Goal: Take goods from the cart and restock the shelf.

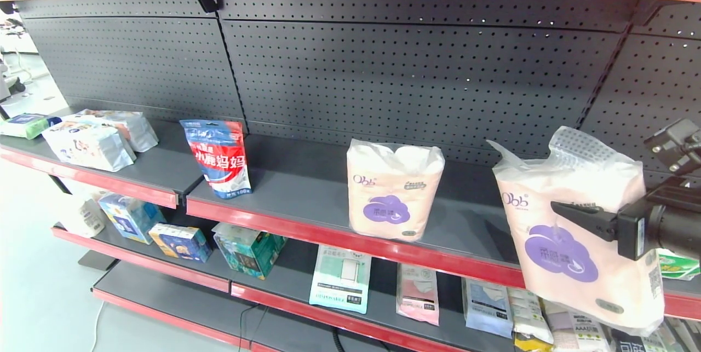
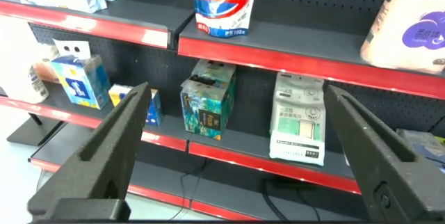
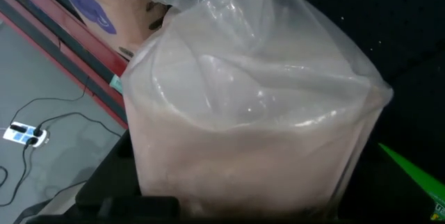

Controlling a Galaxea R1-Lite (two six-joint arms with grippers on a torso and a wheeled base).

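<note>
My right end effector (image 1: 594, 223) is clamped on a tissue pack (image 1: 575, 237), with one dark finger lying across its printed face. In the right wrist view the pack (image 3: 257, 133) bulges between my fingers, its plastic top crumpled above them. My left end effector (image 2: 236, 92) is spread wide and holds nothing, and faces the lower tiers.

The held pack hangs tilted, to the right of the standing pack (image 1: 394, 190) of the same kind. It is apart from that pack and out in front of the shelf (image 1: 306, 182), not on it. Its lower end dips below the red lip (image 1: 328, 234) that the standing pack sits behind. A blue and red pouch (image 1: 219, 157) stands well to the left of the standing pack.

I judge this as the placing step: the goods are in hand but not yet set down. Next I need to raise the pack clear of the lip and bring it upright. Then I carry it in over the board right of the standing pack, let it settle on its base and release.
</note>
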